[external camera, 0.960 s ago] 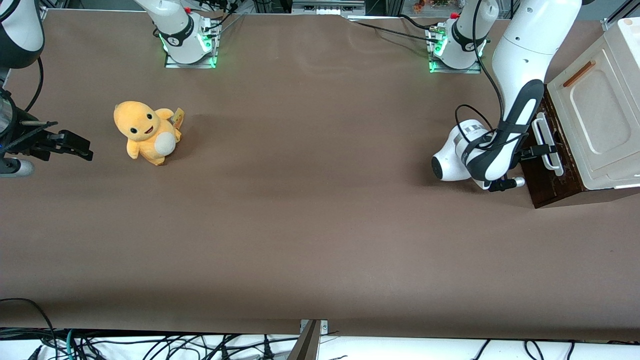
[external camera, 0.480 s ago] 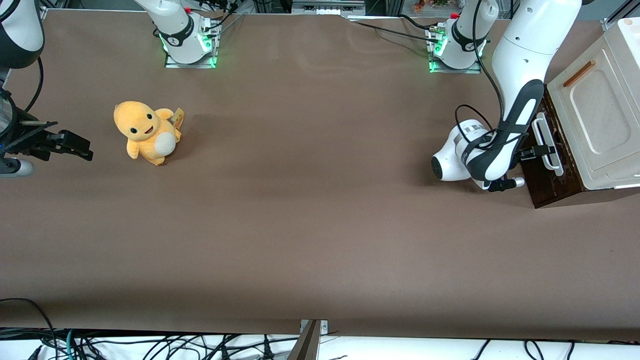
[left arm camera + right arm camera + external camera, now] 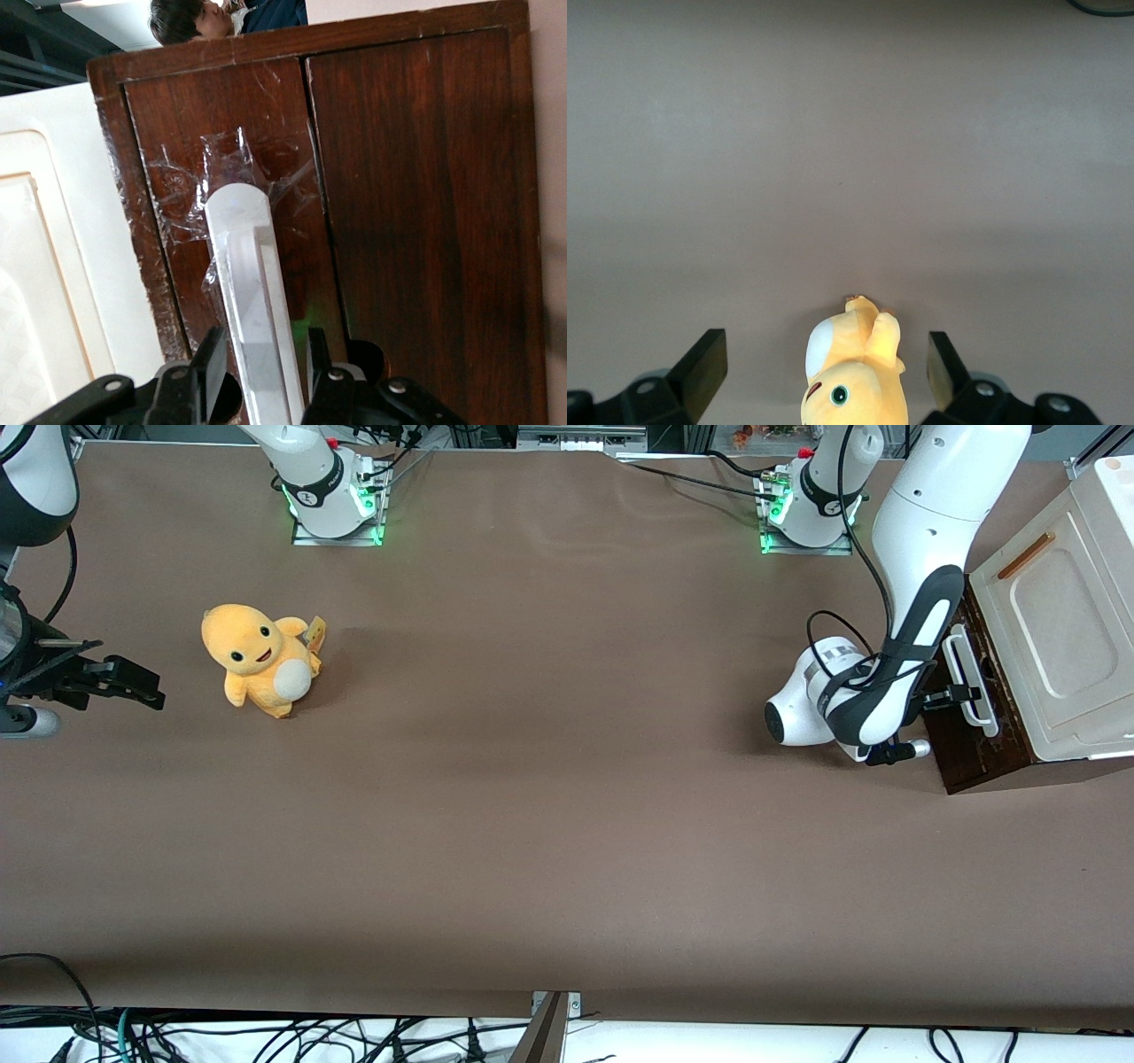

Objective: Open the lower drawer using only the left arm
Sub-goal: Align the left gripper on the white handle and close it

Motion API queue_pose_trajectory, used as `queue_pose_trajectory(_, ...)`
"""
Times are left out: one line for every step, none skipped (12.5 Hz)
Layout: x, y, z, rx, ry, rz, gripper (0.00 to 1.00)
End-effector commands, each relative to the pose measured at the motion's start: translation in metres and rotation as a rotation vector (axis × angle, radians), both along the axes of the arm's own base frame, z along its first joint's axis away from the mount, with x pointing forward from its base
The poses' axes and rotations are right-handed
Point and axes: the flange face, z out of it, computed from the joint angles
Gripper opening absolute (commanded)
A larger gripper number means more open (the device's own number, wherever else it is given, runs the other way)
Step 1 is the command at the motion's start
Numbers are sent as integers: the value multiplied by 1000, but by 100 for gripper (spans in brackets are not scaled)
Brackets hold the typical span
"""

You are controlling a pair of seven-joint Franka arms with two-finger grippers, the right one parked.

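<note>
- The left arm (image 3: 917, 558) reaches down from its base to the cabinet (image 3: 1054, 629) at the working arm's end of the table (image 3: 549, 824), its white forearm with the dark inset bent low over the brown surface.
- The gripper (image 3: 961, 693) sits right at the front of the lower drawer (image 3: 974, 726), with its two black fingers (image 3: 210, 359) either side of the long white bar handle (image 3: 251, 301).
- In the left wrist view both fingers are closing in on the flanks of the bar, so the claw is not yet clenched on the white bar handle, straddling it partway along its length.
- The lower drawer shows its dark brown wooden front around the claw; crinkled clear tape (image 3: 221, 168) covers the wood where the end of the bar meets it.
- No pale inside of the drawer shows in either view, and the dark front sits close against the cabinet body.
- Just above the claw lies the cream panel (image 3: 1059, 624) with its small orange-brown handle (image 3: 1026, 555), untouched.
- A black cable (image 3: 864, 540) trails along the arm down to the wrist.
- Well apart from the claw, toward the parked arm's end of the table, an orange plush toy (image 3: 257, 660) with a white belly lies on the table.
</note>
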Motion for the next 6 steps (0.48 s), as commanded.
queue_pose_trajectory(4,3,11,2,-2,-32,30)
queue_pose_trajectory(4,3,11,4,-2,-32,28)
queue_pose_trajectory(5,3,14,3,-5,-32,26)
queue_pose_trajectory(6,3,15,2,-5,-32,24)
queue_pose_trajectory(7,3,16,2,-7,-30,22)
queue_pose_trajectory(7,3,17,3,-8,-29,19)
